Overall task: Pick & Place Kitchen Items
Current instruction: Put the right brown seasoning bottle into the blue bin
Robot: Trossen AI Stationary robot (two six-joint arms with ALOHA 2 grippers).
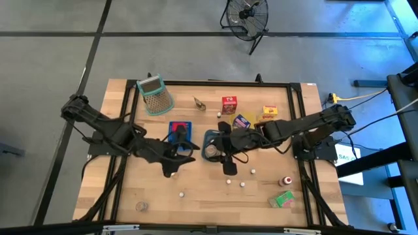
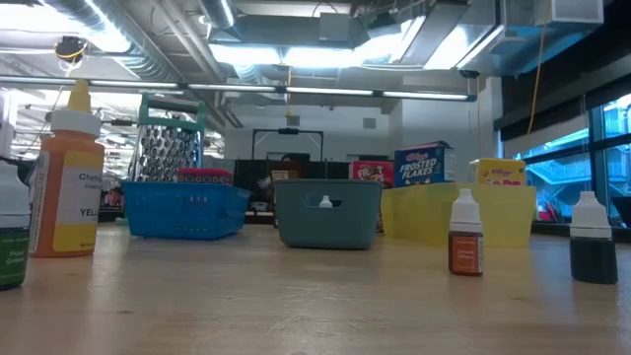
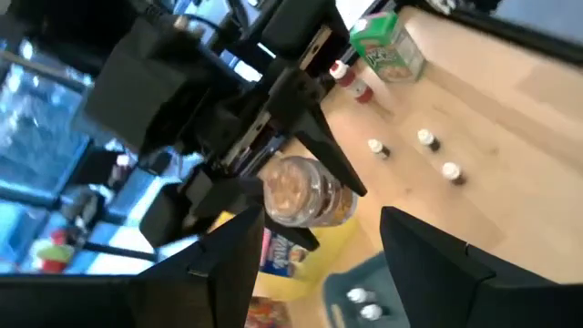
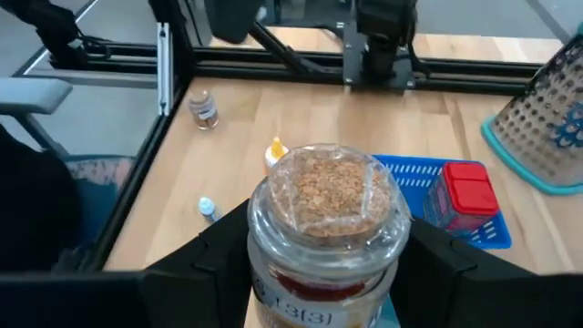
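My right gripper [image 1: 219, 149] is shut on a clear jar [image 4: 330, 228] of brown granules with a see-through lid. It hangs over the grey-blue tray [image 1: 210, 135] at the table's middle. My left gripper [image 1: 185, 148] stands open just left of the jar, over the blue tray [image 1: 179, 130], with nothing between its fingers [image 3: 437, 264]. The left wrist view shows the jar [image 3: 305, 191] held in the right gripper ahead of my left fingers. Cartons stand behind: red [image 1: 228, 103], yellow [image 1: 270, 112] and blue-purple [image 1: 241, 121]. A green carton [image 1: 283, 199] and a red-capped bottle [image 1: 285, 181] sit near right. My right gripper pinches the jar's clear wall just below the lid [image 4: 264, 269] between its two fingers [image 4: 214, 264], one on each side. The fingers come slanting down from the table's right. The jar sits lid up and is lifted clear above the grey-blue tray.
A green-rimmed grater [image 1: 155, 94] leans at the far left. The blue tray holds a red-lidded container [image 4: 466, 196]. Small white-capped bottles stand scattered near the front, and a small bottle [image 1: 140, 206] stands at the near left. Bare wood shows at the near middle.
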